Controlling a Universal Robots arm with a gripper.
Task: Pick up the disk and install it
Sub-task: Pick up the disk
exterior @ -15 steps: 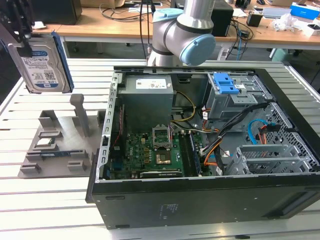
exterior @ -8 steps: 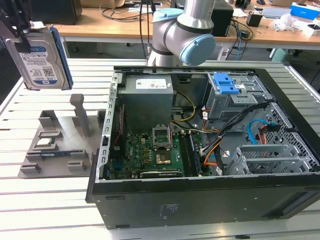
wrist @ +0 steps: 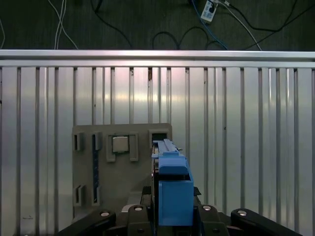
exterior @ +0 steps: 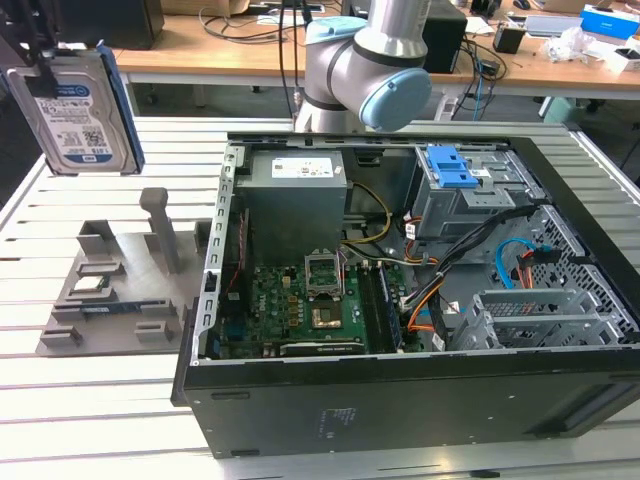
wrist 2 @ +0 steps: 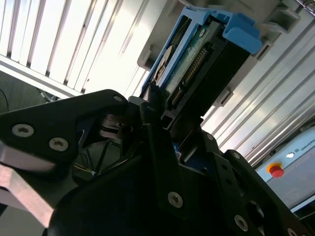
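The disk (exterior: 80, 110), a silver hard drive with a white-and-blue label in a blue bracket, hangs upright in the air at the exterior view's upper left. My gripper (exterior: 45, 75) is shut on its top edge. It hangs above the grey fixture plate (exterior: 110, 300), well to the left of the open computer case (exterior: 400, 300). In the second wrist view the disk (wrist 2: 189, 66) shows edge-on with its connector, clamped between my black fingers (wrist 2: 151, 105). In the first wrist view the blue bracket (wrist: 174, 189) sticks out of the gripper (wrist: 173, 214) over the fixture plate (wrist: 123, 162).
Inside the case are a grey power supply (exterior: 295, 185), a motherboard (exterior: 300, 305), a drive bay with a blue ridged latch (exterior: 450, 170) and loose cables (exterior: 440, 270). A grey post (exterior: 160, 225) stands on the fixture plate. The arm's base (exterior: 365, 70) rises behind the case on the slatted table (exterior: 90, 410).
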